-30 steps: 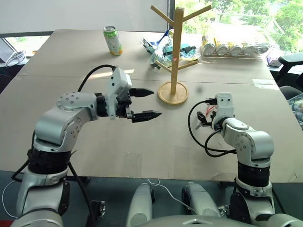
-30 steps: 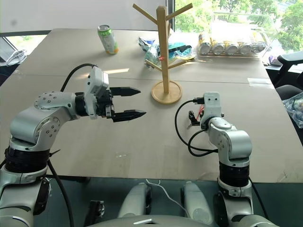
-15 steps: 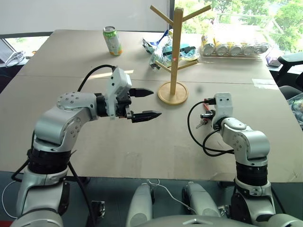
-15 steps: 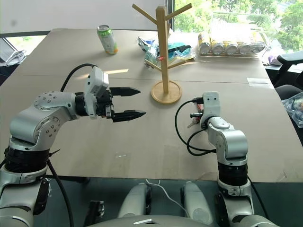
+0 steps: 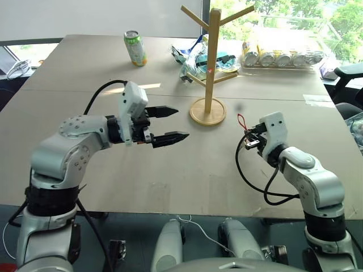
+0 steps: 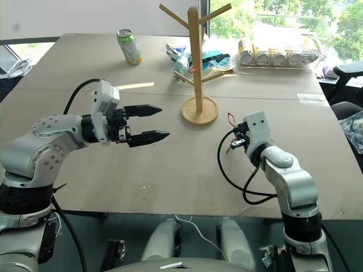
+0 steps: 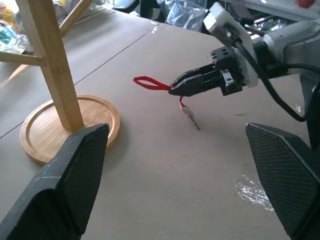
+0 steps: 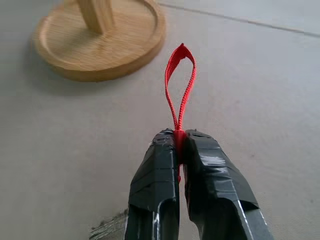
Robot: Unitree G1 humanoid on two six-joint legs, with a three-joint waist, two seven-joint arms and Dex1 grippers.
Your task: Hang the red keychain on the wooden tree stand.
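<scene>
Your red keychain (image 8: 179,90) is a thin flat woven strap folded into a narrow loop, with a small silver key (image 7: 190,116) hanging from its other end. Your right gripper (image 8: 180,150) has its two black fingers pressed together on the strap just below the loop, holding it off the table (image 5: 170,170), to the right of the wooden tree stand (image 5: 209,62) and apart from it. The strap's long axis runs straight out along the fingers, the loop's closed tip pointing toward the stand's round base (image 8: 100,37). In the head views the loop (image 5: 242,121) sticks up and slightly left above the gripper. Your right wrist view shows the loop's weave and the pinch closely, but the key is hidden behind the fingers there. Your left wrist view gives you the side profile instead: the loop lying nearly level toward the stand and the key dangling beneath the fingertips, close over the tabletop. Your left gripper (image 5: 170,123) hovers over the table left of the stand, its fingers spread and holding nothing.
</scene>
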